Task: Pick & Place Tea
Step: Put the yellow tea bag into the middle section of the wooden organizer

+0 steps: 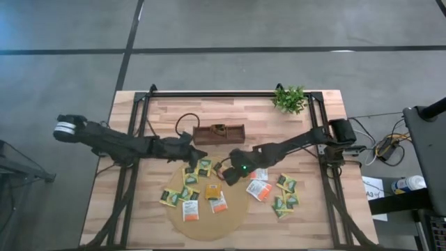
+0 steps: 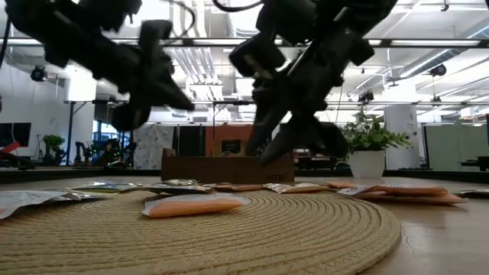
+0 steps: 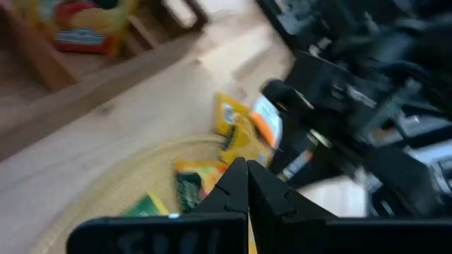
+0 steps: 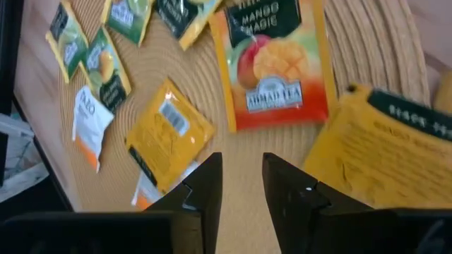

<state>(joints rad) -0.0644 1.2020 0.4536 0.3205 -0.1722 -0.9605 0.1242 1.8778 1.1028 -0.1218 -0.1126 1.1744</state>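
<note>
Several tea sachets, yellow, green and white with orange, lie flat on the round tan mat (image 1: 233, 217) and on the wood to its right, among them a yellow one (image 1: 212, 192) and a white-orange one (image 1: 258, 189). My left gripper (image 1: 200, 155) is shut and empty, raised over the mat's far left edge. My right gripper (image 1: 227, 176) is open with a narrow gap and hovers over the far right part of the mat. Its wrist view shows a mango sachet (image 4: 272, 63) and a yellow sachet (image 4: 169, 134) just beyond its fingertips (image 4: 242, 176). Nothing lies between the fingers.
The dark brown tray (image 1: 219, 132) stands beyond the mat, with a sachet (image 3: 78, 28) in one compartment. A small green plant (image 1: 290, 99) is at the far right corner. Black frame rails run along the table's left and right sides. The two grippers hang close together.
</note>
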